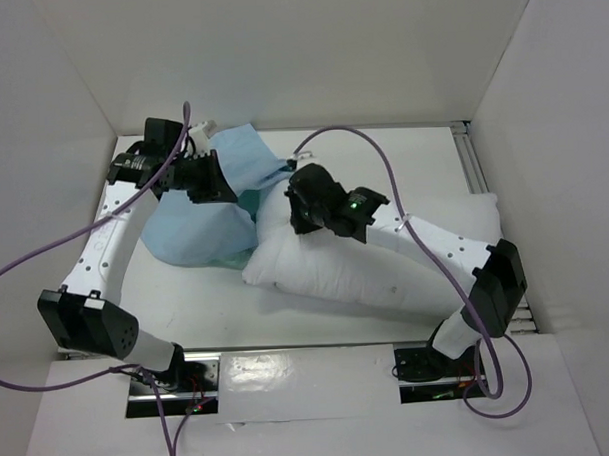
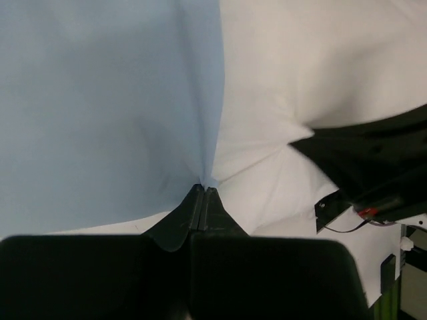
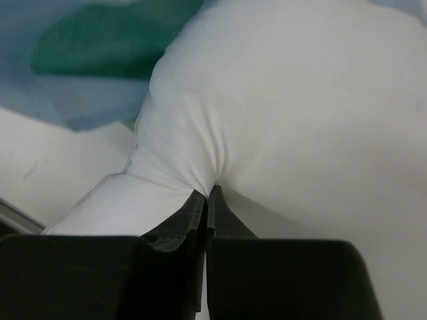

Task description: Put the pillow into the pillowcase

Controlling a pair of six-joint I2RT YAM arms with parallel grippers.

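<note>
On the white table (image 1: 197, 312), centre-right: pillow (image 1: 386, 270) lies flat, its left end touching the pillowcase (image 1: 189, 227). Pillowcase is bunched at left-centre, light blue face up, with a patch of sea-green showing at its near edge by the pillow.

Left gripper (image 2: 204, 193): jaws pressed together on a pinch of the pillowcase, right where blue cloth meets white; creases fan out from the tips.

Right gripper (image 3: 208, 195): jaws pressed together on a fold of pillow fabric near its left end, puckers radiating.

Right arm (image 1: 435, 245) lies across the pillow.
</note>
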